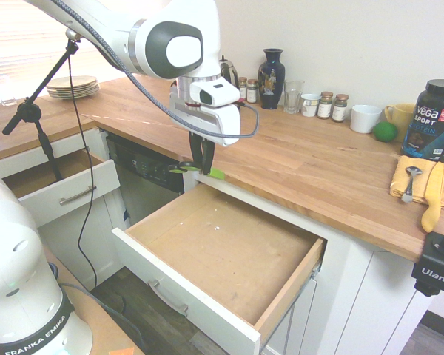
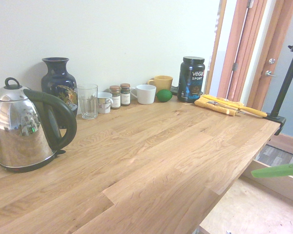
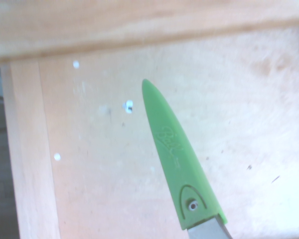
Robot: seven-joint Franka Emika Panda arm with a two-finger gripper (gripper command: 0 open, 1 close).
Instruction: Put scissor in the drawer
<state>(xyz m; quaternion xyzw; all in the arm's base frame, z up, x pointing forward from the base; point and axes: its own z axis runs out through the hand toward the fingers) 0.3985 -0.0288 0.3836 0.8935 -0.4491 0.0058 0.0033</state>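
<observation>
The scissor (image 1: 204, 171) hangs level in my gripper (image 1: 203, 164), which is shut on it just past the counter's front edge, above the back left corner of the drawer (image 1: 207, 318). Its green sheath (image 1: 215, 174) points right, and its dark handles sit left of the fingers. The drawer stands pulled wide open, with a white front, a metal bar handle (image 1: 166, 299) and a bare brown board bottom (image 1: 222, 248). In the second exterior view only the green sheath (image 2: 276, 170) shows at the right edge, over the drawer. The wrist view looks down the sheath (image 3: 177, 159) onto the drawer's board (image 3: 99, 164).
A smaller white drawer (image 1: 55, 188) stands open at the left. On the counter are a kettle (image 2: 27, 126), a dark vase (image 1: 271, 68), a glass (image 2: 87, 101), spice jars (image 1: 332, 106), a white mug (image 1: 365, 117), a lime (image 1: 385, 132), a black tub (image 1: 434, 118), a yellow cloth (image 1: 422, 181) and plates (image 1: 72, 86).
</observation>
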